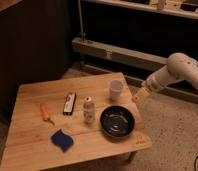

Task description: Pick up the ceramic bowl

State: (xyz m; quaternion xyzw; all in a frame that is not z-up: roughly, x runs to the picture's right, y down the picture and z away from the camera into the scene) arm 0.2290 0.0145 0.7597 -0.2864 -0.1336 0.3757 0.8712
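The ceramic bowl [117, 121] is wide, shallow and glossy black, and sits on the wooden table [37, 95] near its right front corner. A small white cup [115, 89] stands just behind it. My gripper [140, 95] is at the end of the white arm [174, 71], hovering to the right of the cup and above the table's right edge, behind and to the right of the bowl. It touches nothing.
On the table also lie a small white bottle [88, 109], a black rectangular object [69, 103], an orange carrot [45, 112] and a blue cloth [62, 140]. A metal shelf rail [117, 52] runs behind the table. Speckled floor lies to the right.
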